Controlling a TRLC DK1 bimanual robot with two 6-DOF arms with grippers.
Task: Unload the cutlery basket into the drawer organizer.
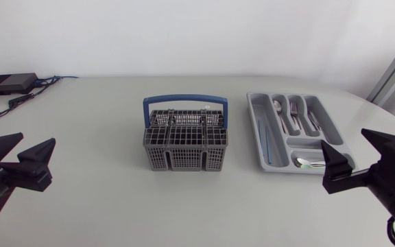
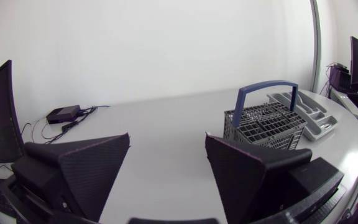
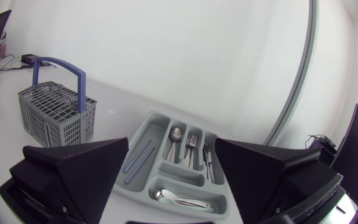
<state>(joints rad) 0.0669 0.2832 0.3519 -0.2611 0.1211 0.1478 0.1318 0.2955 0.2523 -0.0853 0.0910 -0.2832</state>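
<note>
A grey cutlery basket with a blue handle stands mid-table; its grid top hides what it holds. To its right lies the grey drawer organizer, holding a spoon, fork, knife, blue sticks and spoons in the near compartment. My left gripper hovers open and empty at the left edge, far from the basket. My right gripper hangs open and empty over the organizer's near right corner. In the right wrist view, the organizer lies ahead of the right gripper.
A black box with cables sits at the far left corner of the table. The table's curved right edge runs just past the organizer. Bare tabletop lies between the left gripper and the basket.
</note>
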